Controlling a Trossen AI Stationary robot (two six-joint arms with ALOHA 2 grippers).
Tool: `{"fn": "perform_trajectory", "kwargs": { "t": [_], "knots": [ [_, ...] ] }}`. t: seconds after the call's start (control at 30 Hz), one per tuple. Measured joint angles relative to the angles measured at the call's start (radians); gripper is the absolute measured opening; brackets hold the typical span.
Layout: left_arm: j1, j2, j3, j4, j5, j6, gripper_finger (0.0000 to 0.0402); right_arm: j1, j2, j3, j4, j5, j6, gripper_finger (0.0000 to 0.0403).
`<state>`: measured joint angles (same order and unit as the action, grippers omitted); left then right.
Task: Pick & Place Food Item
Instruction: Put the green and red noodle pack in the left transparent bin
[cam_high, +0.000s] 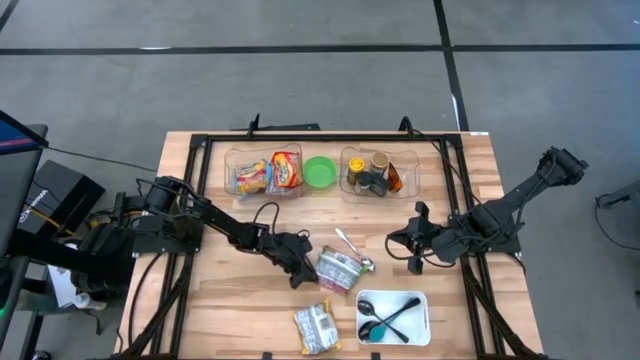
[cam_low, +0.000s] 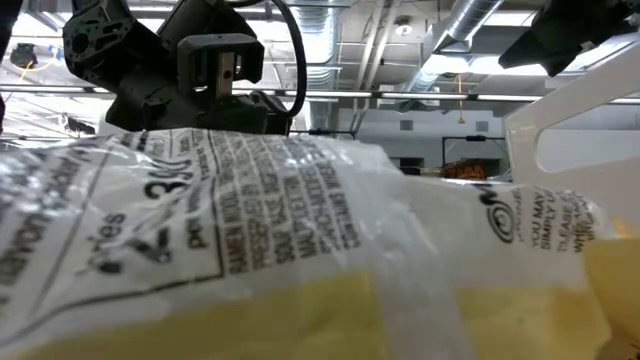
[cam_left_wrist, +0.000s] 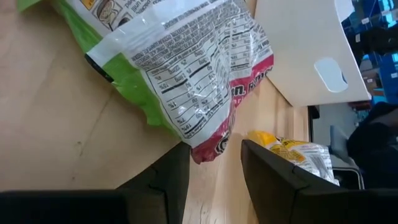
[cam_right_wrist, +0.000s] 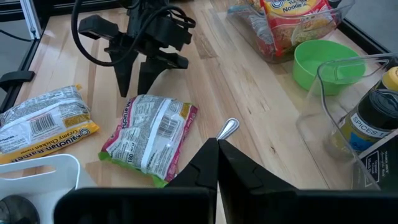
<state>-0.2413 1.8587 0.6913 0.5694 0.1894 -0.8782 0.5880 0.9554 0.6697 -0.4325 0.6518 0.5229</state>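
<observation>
On the left of the wooden bench (cam_high: 200, 300), the left pincer (cam_high: 300, 262) stands partly open with nothing gripped yet, its tips on either side of a corner of the green-and-red noodle packet (cam_high: 340, 269), which lies flat near the middle with a spoon (cam_high: 352, 250) just beyond it. The packet looks light, soft and crinkly with a slick film skin, so a pinch across one narrow end or a side seam would likely hold better than its slippery flat face. On the right, the right pincer (cam_high: 412, 247) waits shut and empty.
</observation>
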Motion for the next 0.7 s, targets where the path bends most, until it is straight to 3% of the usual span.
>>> {"fn": "perform_trajectory", "kwargs": {
  "t": [0.37,0.7],
  "knots": [
    [0.0,0.003,-0.001,-0.006,-0.037,0.008,0.0136,0.0,0.0,0.0,0.001,0.0,0.0,0.0001],
    [0.0,0.004,-0.002,-0.014,-0.089,0.034,0.0089,0.0,0.0,0.0,0.0,0.0,0.0,0.0001]
  ]
}}
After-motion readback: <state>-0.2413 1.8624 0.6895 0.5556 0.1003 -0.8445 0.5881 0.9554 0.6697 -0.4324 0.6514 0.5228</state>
